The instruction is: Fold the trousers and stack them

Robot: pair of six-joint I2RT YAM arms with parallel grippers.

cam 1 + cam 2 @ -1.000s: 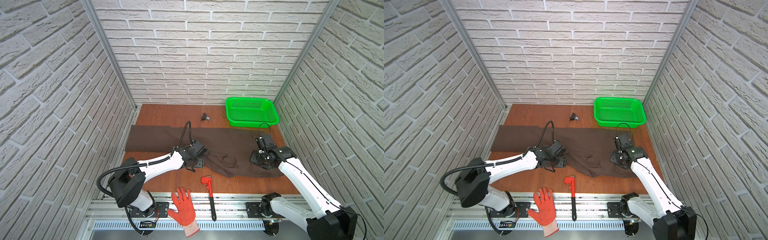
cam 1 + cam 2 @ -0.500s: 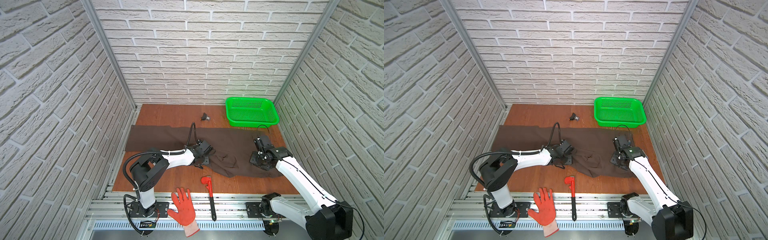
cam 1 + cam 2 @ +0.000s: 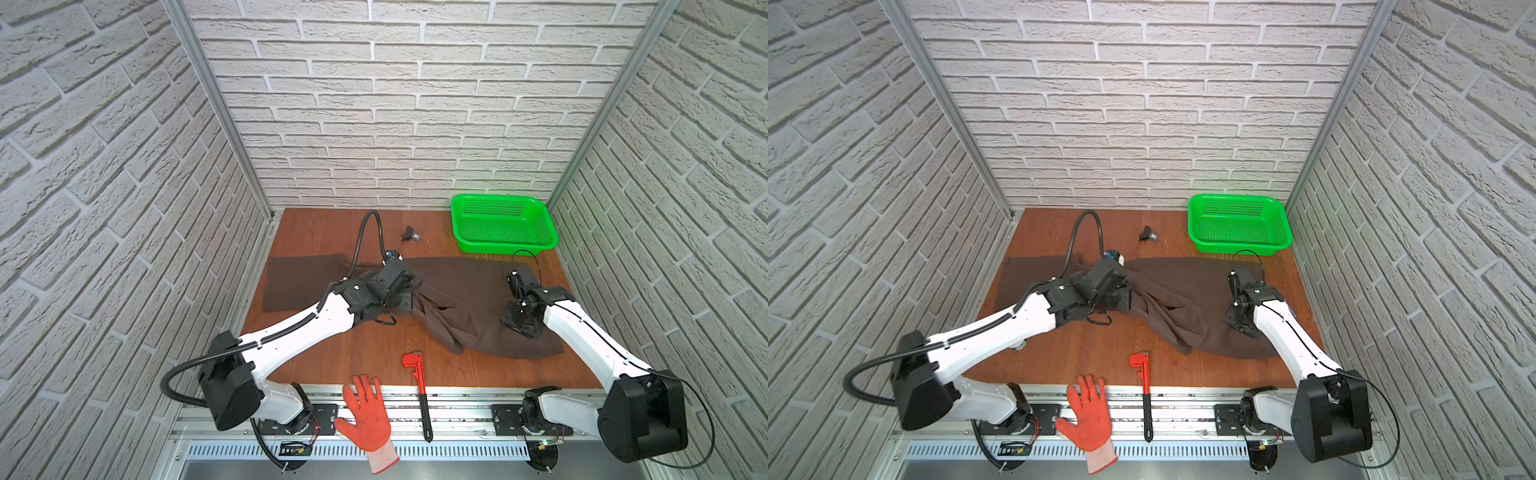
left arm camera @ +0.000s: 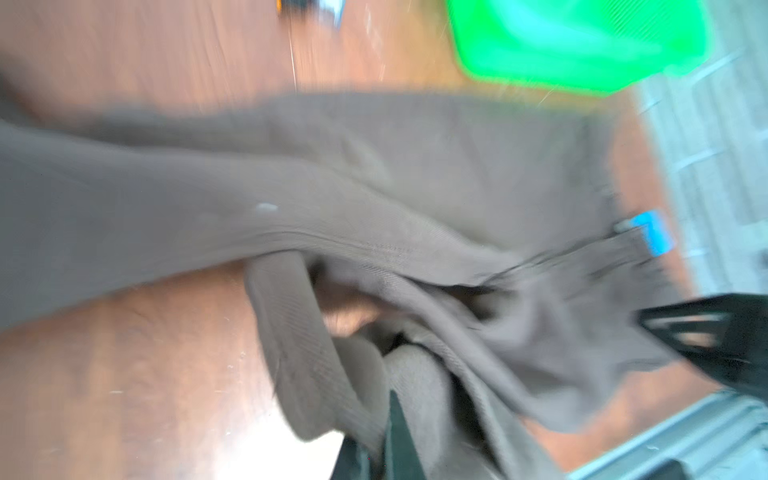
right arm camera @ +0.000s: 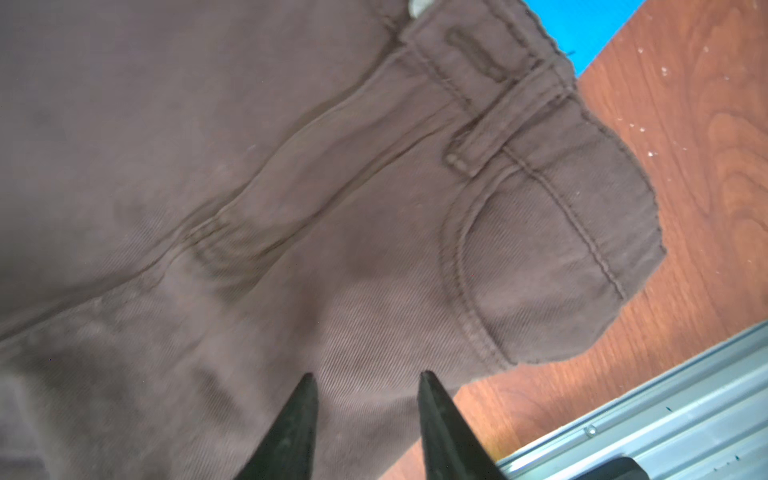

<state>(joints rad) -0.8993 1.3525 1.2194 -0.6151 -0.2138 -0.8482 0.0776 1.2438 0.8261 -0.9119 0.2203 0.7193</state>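
Brown cloth first: the trousers [image 3: 469,291] lie across the middle of the table [image 3: 332,357]. One leg runs flat to the left, the waist end is at the right, and a loose fold is bunched btw the arms. Our left gripper [image 3: 409,300] is pinched tight on that bunched cloth. Our right gripper [image 5: 365,378] sits w/ fingers apart over the hip near the pocket [image 5: 540,270], holding nothing; we can't tell if it touches. Imo we should close the right on the waistband [image 5: 519,95] edge, both layers, then lift both sides evenly so the fold lands straight.
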